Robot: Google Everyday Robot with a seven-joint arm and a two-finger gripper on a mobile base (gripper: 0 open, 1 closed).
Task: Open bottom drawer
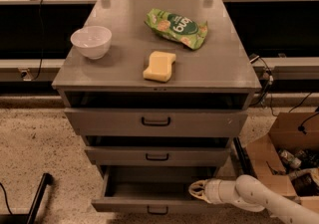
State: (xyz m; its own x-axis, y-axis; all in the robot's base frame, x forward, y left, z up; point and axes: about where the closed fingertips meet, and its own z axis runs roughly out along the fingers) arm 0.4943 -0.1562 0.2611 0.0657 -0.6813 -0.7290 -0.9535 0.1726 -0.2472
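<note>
Here, the bottom drawer (129,205) stands pulled out.
The gripper (198,191) sits inside its right end, near the front; it is closed.

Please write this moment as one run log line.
task: open bottom drawer | bottom drawer: pulled out | pincer: in its opening, right side

- Gripper (198,190): pale cream, rounded, at the right front corner of the bottom drawer (149,204).
- Arm (259,200): smooth white tube sections, a bulging rounded joint, a thin dark seam near the wrist.
</note>
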